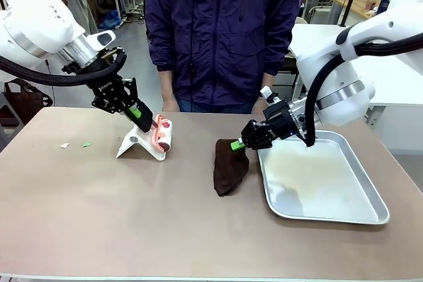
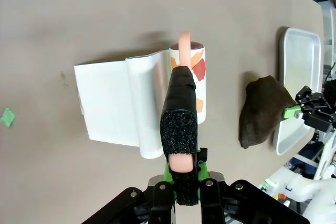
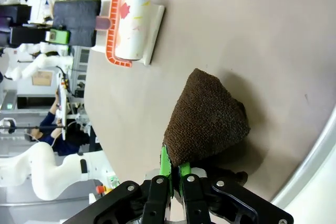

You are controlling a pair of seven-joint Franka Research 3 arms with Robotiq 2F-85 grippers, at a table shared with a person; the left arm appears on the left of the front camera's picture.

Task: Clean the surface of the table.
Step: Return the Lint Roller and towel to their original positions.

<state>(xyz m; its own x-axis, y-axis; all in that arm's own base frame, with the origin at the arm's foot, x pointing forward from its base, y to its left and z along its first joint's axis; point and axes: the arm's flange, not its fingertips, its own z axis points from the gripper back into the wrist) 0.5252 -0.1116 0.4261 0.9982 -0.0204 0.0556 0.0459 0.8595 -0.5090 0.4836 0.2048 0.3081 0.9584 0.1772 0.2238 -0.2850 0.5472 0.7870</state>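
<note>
Tabletop (image 1: 99,209), spanning the whole foreground, carries scraps (image 1: 76,144) at its left: the left tool (image 1: 147,121), clamped on the lint roller handle (image 2: 181,124), should roll flat over them, while the right tool (image 1: 236,144), pinching the brown cloth (image 1: 230,171), wipes with even pressure.

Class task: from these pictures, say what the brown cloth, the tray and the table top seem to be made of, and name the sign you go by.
Brown cloth: looped, towel-like fabric; nubby surface, limp folds.
Tray: probably metal with a shiny finish; silvery, reflective rim.
Table top: smooth matte tan surface, perhaps laminate; no grain or gloss.
</note>
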